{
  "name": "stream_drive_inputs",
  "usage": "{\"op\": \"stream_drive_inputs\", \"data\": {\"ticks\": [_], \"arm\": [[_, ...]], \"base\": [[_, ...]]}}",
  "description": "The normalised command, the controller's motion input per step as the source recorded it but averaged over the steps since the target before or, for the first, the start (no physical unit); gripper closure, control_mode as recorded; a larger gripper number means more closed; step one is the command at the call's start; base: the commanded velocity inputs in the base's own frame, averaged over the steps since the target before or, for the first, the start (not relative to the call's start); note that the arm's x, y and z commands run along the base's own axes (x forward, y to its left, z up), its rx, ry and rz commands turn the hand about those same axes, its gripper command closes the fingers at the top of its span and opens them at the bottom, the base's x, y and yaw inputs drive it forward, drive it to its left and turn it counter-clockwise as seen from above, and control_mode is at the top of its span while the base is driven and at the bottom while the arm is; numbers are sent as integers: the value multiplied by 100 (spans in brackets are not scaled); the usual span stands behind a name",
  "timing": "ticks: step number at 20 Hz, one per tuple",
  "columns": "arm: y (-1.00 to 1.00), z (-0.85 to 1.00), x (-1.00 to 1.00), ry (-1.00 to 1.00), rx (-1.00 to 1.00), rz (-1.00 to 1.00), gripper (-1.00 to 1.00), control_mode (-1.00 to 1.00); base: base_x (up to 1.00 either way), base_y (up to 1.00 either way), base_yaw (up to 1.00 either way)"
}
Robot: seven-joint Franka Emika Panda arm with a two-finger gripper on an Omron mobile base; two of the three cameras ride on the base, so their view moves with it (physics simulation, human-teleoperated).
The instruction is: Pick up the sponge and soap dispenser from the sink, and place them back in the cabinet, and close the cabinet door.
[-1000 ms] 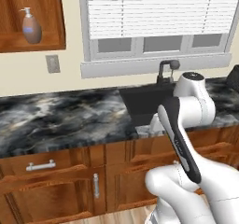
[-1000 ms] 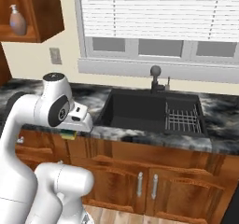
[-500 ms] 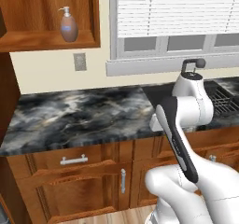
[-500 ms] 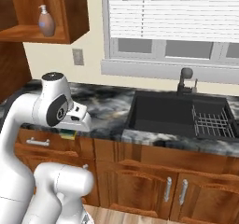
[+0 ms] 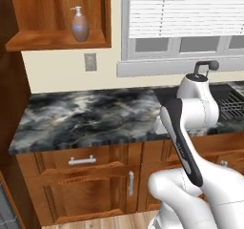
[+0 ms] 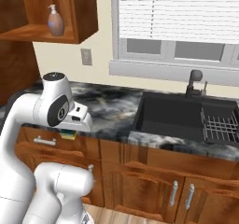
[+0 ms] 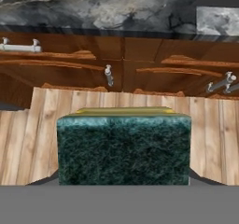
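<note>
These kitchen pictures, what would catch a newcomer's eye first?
Probably the big white robot arm folded low in front of the marbled counter. Next, the green-and-yellow sponge held in its gripper, looming large in the hand view. Then the soap dispenser alone on the open cabinet shelf, upper left.

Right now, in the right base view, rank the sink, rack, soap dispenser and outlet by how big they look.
1. sink
2. rack, though the picture's edge cuts it off
3. soap dispenser
4. outlet
The dispenser and outlet sit farther back, so this is by look only.
</note>
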Motion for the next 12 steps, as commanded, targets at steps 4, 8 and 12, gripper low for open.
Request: {"op": "stream_drive_inputs", "data": {"ticks": [4,8,12], "arm": [[0,0,0,0,0,0,100,100],[0,0,0,0,0,0,100,100],[0,0,0,0,0,0,100,100]], "base": [[9,23,16],[8,19,20],[19,13,21]]}}
